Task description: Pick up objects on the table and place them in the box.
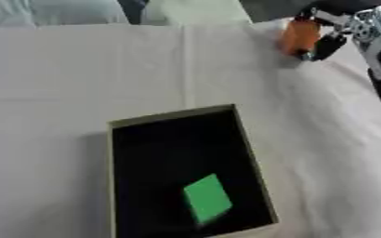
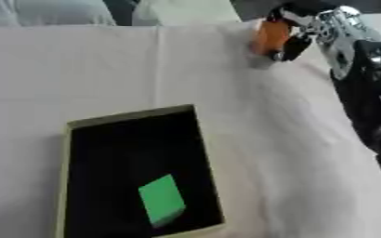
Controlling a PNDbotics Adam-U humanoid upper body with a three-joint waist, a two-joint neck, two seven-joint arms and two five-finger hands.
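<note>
Our right hand (image 2: 295,32) is at the far right of the table, its fingers curled round an orange object (image 2: 271,37) and pinching it; we cannot tell whether the object has left the cloth or rests on it, as the two seem to meet at its lower end. The arm (image 2: 364,88) runs back from there along the right edge toward us. Our left hand shows in neither view.

Well apart from the hand, near and toward the middle, lies the box (image 1: 177,114), a shallow dark tray with pale walls. Inside it, in the near right part, a green block (image 1: 206,197) lies tilted.

We judge the task partly done: one thing is in the box, the orange object is grasped but must be carried near and left to the box. No other loose object shows on the white tablecloth (image 1: 80,83).
</note>
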